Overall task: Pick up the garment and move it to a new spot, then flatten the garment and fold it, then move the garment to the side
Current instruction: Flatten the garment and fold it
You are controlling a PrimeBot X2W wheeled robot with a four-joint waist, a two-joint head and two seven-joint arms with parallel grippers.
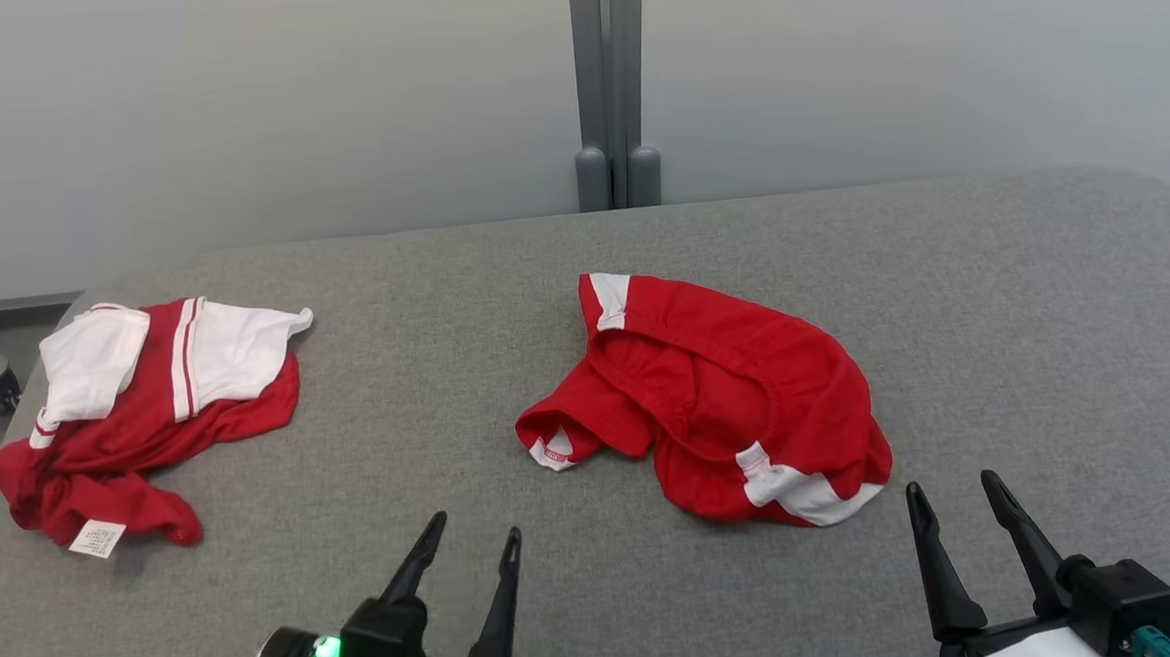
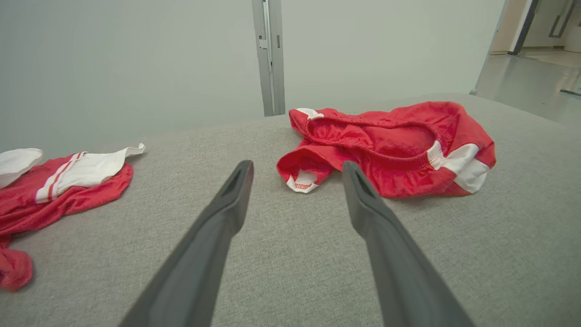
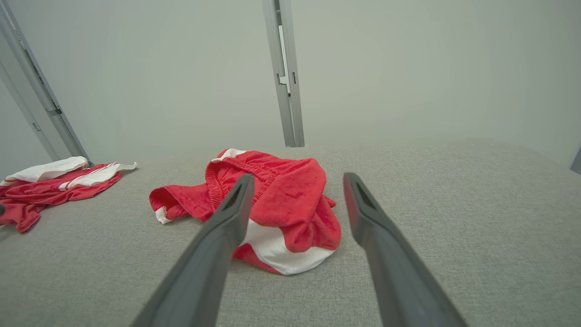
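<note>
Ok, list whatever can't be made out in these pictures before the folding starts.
Head view: crumpled red fabric shorts with white side panels; their own folds hide the underside and inner layers.
Head view: small white tag on the rumpled red-and-white garment; print too small to read.
Head view: white hem patch on the shorts; lettering too small.
Left wrist view: the red-and-white garment is cut off by the left edge.

I am viewing a red cloth garment (matt, softly creased) lying on a rough grey woven table covering, a smooth grey metal post standing behind.
</note>
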